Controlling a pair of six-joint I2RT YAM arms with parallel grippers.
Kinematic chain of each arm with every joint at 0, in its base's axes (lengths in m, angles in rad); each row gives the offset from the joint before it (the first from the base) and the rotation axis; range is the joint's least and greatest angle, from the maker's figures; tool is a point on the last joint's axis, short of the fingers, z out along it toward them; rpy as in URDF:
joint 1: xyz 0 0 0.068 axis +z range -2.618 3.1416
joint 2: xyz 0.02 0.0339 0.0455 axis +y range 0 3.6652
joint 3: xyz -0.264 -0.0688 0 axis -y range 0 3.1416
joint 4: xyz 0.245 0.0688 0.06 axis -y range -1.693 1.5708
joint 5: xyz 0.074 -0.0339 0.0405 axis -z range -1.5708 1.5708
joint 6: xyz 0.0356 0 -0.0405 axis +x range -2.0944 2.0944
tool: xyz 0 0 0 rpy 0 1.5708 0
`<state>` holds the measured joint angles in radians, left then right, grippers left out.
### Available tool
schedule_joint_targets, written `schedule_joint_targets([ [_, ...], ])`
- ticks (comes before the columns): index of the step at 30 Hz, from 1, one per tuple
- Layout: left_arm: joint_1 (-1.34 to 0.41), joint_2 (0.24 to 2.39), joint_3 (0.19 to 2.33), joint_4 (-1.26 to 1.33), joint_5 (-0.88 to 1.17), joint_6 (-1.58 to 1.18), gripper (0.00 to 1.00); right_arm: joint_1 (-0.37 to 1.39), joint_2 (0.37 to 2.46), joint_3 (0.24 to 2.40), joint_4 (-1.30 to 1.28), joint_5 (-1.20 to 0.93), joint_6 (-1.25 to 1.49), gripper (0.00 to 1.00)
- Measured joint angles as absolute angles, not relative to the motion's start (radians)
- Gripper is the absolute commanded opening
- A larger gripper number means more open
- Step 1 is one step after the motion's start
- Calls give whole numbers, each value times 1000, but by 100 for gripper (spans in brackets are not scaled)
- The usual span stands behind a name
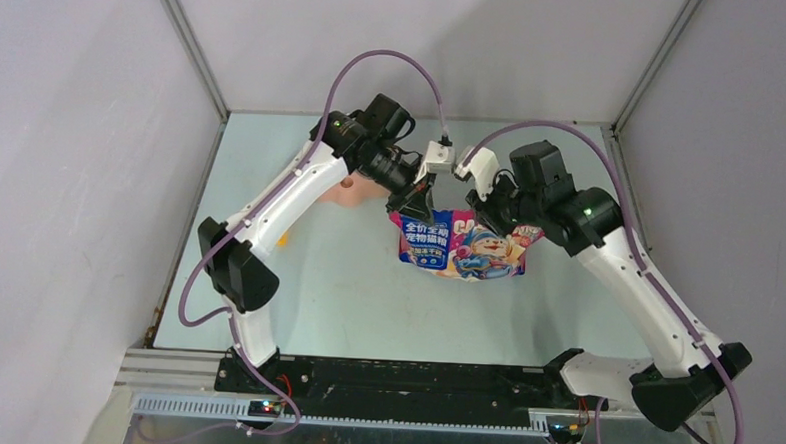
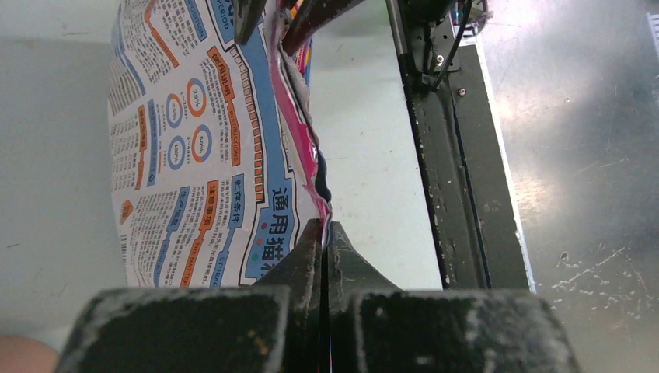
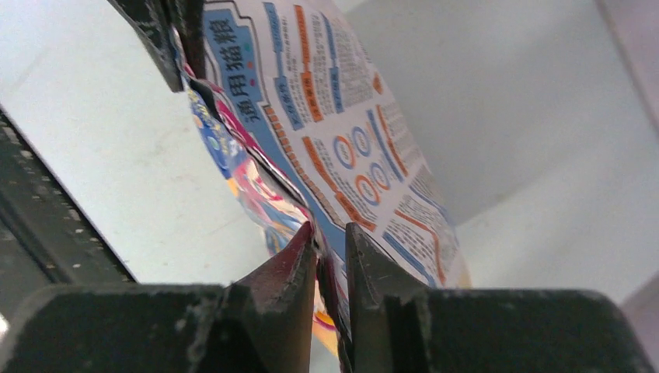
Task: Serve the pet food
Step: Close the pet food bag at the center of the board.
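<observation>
Glossy blue-and-pink cat food bag (image 1: 463, 247) is being held by its top edge over the worktop's (image 1: 366, 301) middle. Left jaws are pinching that edge tight; right jaws are straddling it narrowly parted, their grip unclear.

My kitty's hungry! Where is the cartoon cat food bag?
In the top view, the glossy blue, pink and white cartoon-printed cat food bag is near the table's back middle, between the left gripper, which pinches its edge, and the right gripper.
</observation>
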<state>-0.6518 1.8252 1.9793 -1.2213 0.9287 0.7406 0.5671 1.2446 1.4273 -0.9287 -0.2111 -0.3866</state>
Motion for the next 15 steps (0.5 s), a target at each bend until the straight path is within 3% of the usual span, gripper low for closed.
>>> schedule_joint_targets([
  [9,-645,1825,1975,-1217,931,744,0,595,1149,1377,-912,-44,-456,22],
  [11,-645,1825,1975,-1222,931,754,0,598,1128,1360,-909,-16,-476,27],
  [15,-642,1825,1975,-1240,929,765,0,597,1081,1335,-922,35,-528,50],
])
